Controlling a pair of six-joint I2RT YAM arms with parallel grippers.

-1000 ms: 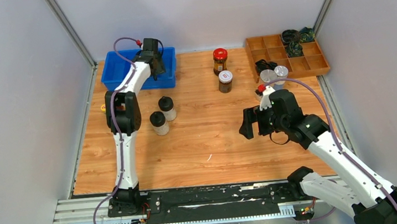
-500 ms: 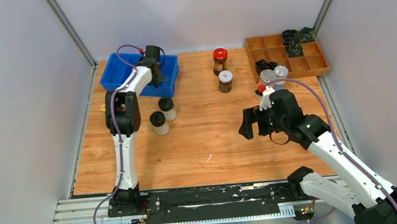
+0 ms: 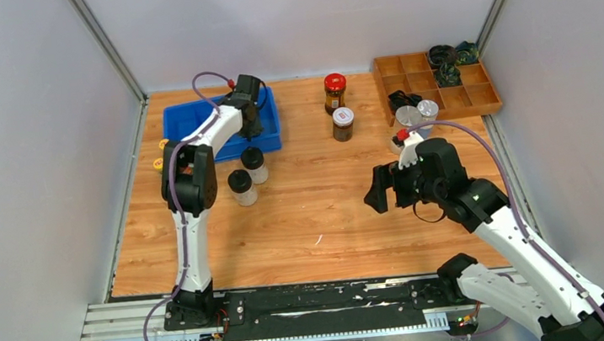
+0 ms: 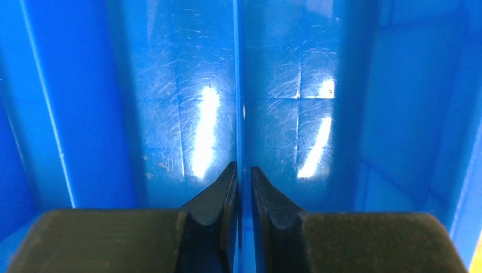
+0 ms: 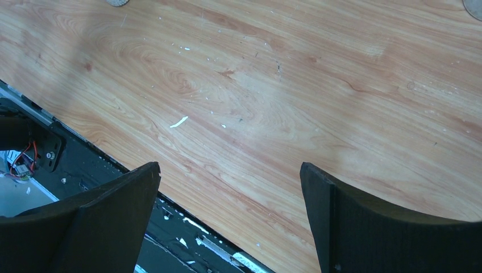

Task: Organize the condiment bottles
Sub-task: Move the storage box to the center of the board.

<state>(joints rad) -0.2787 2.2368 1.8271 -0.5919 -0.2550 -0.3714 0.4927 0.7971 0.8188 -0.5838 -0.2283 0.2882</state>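
My left gripper point(image 3: 255, 125) point(image 4: 243, 166) is shut on the thin middle divider of a blue bin point(image 3: 192, 123). Two black-lidded clear shakers point(image 3: 254, 164) point(image 3: 241, 186) stand just in front of the bin. A red-lidded jar point(image 3: 334, 92) and a white-lidded dark jar point(image 3: 343, 123) stand at the back centre. Two silver-lidded jars point(image 3: 406, 117) point(image 3: 427, 110) sit beside the wooden tray. Yellow caps point(image 3: 164, 143) point(image 3: 155, 163) peek out left of the bin. My right gripper point(image 3: 381, 189) point(image 5: 230, 170) hangs open over bare wood, holding nothing.
A wooden compartment tray point(image 3: 433, 80) with black and green coiled items stands at the back right. Grey walls close in both sides. The black base rail point(image 3: 312, 301) point(image 5: 85, 165) runs along the table's near edge.
My left gripper closed on the bin's divider as the bin slid toward the table's near edge, nearer the shakers. The right arm has barely moved.
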